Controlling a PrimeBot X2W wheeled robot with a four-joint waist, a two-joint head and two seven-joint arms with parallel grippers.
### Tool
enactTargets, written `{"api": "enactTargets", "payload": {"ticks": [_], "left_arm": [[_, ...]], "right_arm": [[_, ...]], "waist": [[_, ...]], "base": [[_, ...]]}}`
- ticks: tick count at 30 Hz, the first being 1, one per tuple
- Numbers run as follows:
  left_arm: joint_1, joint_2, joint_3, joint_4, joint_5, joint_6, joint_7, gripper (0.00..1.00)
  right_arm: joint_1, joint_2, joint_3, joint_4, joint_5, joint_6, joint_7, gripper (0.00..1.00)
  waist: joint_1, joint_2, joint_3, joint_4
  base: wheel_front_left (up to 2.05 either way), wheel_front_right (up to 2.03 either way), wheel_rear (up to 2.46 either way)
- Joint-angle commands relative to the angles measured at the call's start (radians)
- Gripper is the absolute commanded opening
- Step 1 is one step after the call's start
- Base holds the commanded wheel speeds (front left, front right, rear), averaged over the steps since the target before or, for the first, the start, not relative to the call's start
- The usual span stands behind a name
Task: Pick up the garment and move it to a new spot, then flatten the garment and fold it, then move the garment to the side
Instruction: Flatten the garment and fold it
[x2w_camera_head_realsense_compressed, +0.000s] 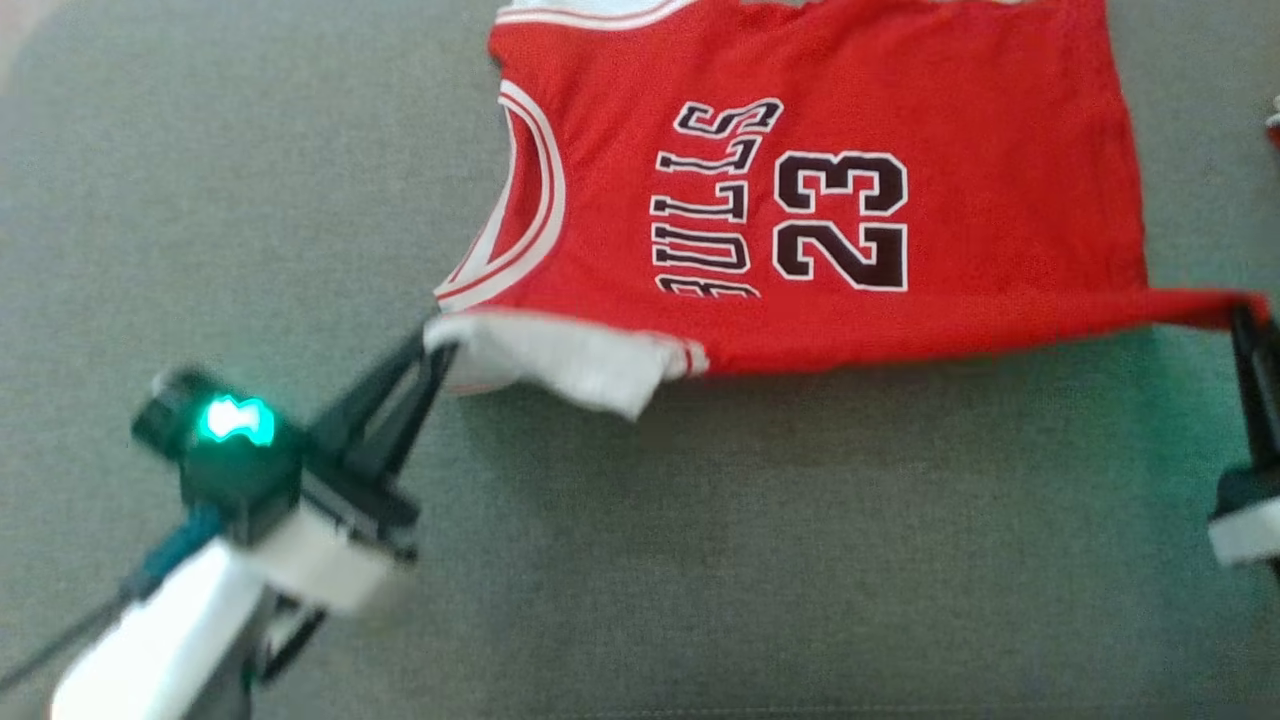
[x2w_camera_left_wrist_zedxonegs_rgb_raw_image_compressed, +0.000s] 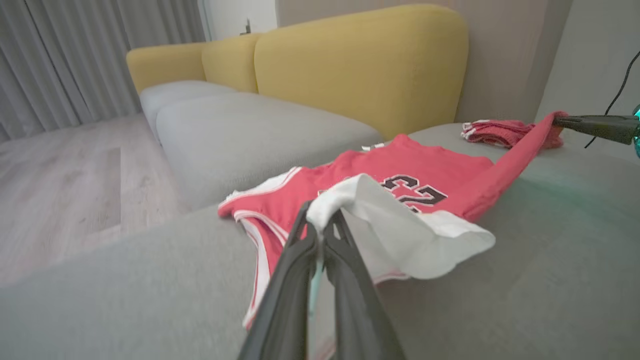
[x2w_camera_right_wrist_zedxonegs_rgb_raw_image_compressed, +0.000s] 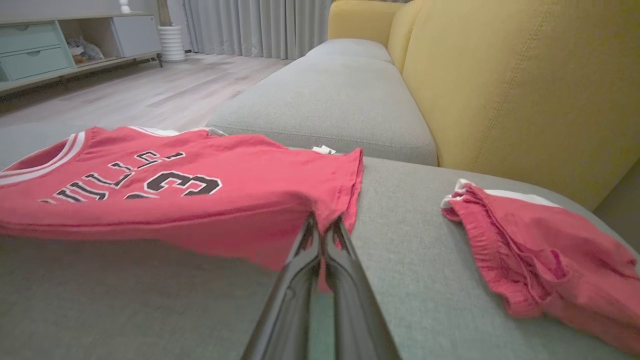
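Observation:
A red jersey (x2w_camera_head_realsense_compressed: 900, 110) with white trim, "BULLS" and "23" lies spread on the grey sofa seat (x2w_camera_head_realsense_compressed: 700, 560), its near edge lifted off the cushion. My left gripper (x2w_camera_head_realsense_compressed: 432, 345) is shut on the jersey's near left corner, where the white inside is turned out (x2w_camera_left_wrist_zedxonegs_rgb_raw_image_compressed: 400, 235). My right gripper (x2w_camera_head_realsense_compressed: 1245, 312) is shut on the near right corner, pulled to a point. In the left wrist view the left gripper (x2w_camera_left_wrist_zedxonegs_rgb_raw_image_compressed: 320, 220) pinches the white fabric. In the right wrist view the right gripper (x2w_camera_right_wrist_zedxonegs_rgb_raw_image_compressed: 322, 225) pinches the red hem of the jersey (x2w_camera_right_wrist_zedxonegs_rgb_raw_image_compressed: 200, 200).
A crumpled red garment with a white band (x2w_camera_right_wrist_zedxonegs_rgb_raw_image_compressed: 540, 250) lies on the seat to the right of the jersey. Yellow back cushions (x2w_camera_right_wrist_zedxonegs_rgb_raw_image_compressed: 525, 85) rise behind the seat. Wooden floor (x2w_camera_left_wrist_zedxonegs_rgb_raw_image_compressed: 65, 175) lies beyond the sofa's left end, and a shelf unit (x2w_camera_right_wrist_zedxonegs_rgb_raw_image_compressed: 60, 45) stands farther off.

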Motion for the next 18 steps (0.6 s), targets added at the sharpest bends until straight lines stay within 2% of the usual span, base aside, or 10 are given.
{"api": "enactTargets", "payload": {"ticks": [1, 2, 6, 16, 17, 18], "left_arm": [[-0.076, 0.015, 0.054, -0.007, 0.007, -0.007, -0.005, 0.00], [-0.116, 0.007, 0.054, 0.015, 0.015, -0.015, -0.006, 0.00], [-0.282, -0.028, 0.050, 0.110, 0.031, -0.046, -0.006, 0.00], [-0.608, -0.100, 0.007, 0.376, 0.069, -0.079, -0.042, 0.00], [-0.624, -0.107, 0.002, 0.399, 0.070, -0.080, -0.048, 0.00], [-0.638, -0.114, -0.004, 0.421, 0.072, -0.080, -0.053, 0.21]], "right_arm": [[-0.031, -0.030, 0.011, -0.013, 0.011, -0.001, -0.006, 0.09], [-0.057, -0.033, 0.017, -0.002, 0.013, -0.001, -0.006, 0.10], [-0.162, -0.051, 0.045, 0.040, 0.016, -0.001, -0.006, 0.00], [-0.395, -0.076, 0.152, 0.181, 0.020, -0.001, -0.006, 0.00], [-0.410, -0.071, 0.157, 0.197, 0.025, -0.001, -0.006, 0.29], [-0.424, -0.066, 0.163, 0.215, 0.029, -0.001, -0.006, 1.00]], "waist": [[-0.0001, 0.0000, 0.032, -0.007], [-0.0001, 0.0000, 0.046, -0.009], [-0.0001, 0.0000, 0.104, -0.012], [-0.0001, 0.0000, 0.214, -0.029], [-0.0001, 0.0000, 0.220, -0.030], [-0.0001, 0.0000, 0.225, -0.030]], "base": [[0.00, 0.00, 0.00], [0.00, 0.00, 0.00], [0.00, 0.00, 0.00], [0.00, 0.00, 0.00], [0.00, 0.00, 0.00], [0.00, 0.00, 0.00]]}}
